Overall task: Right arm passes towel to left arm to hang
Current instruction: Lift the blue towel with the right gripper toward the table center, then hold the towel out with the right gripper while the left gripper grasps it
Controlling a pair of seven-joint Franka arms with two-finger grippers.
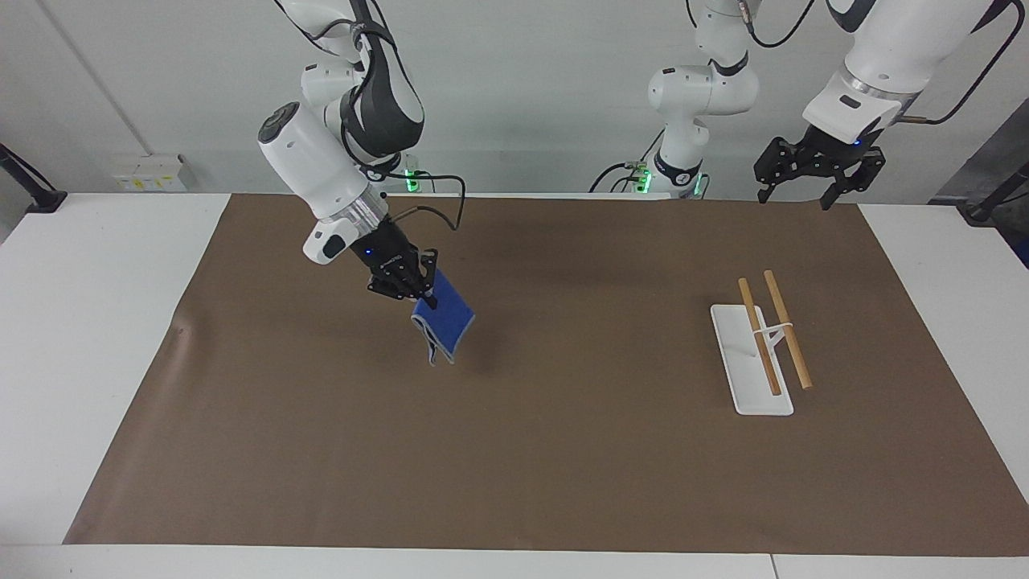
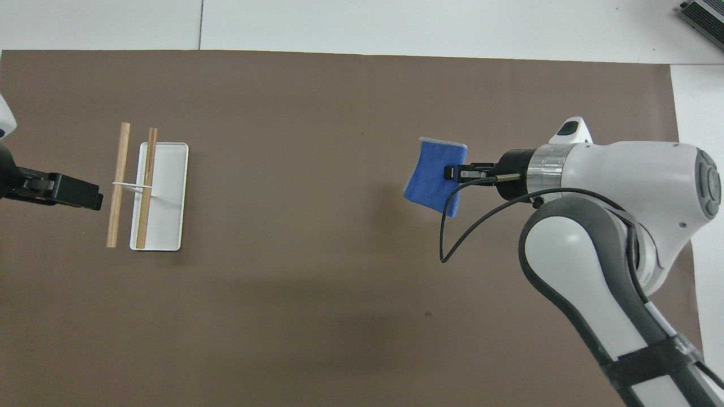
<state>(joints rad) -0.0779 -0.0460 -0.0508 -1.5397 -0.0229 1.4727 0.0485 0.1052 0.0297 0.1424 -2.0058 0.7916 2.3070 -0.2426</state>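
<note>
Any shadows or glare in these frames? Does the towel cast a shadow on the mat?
Facing view: the towel, hanging from the right claw, casts a soft dark patch on the brown mat beside it; broad faint arm shadows lie nearer the robots. Overhead view: a wide dim band crosses the mat; no glare on the white rack.
</note>
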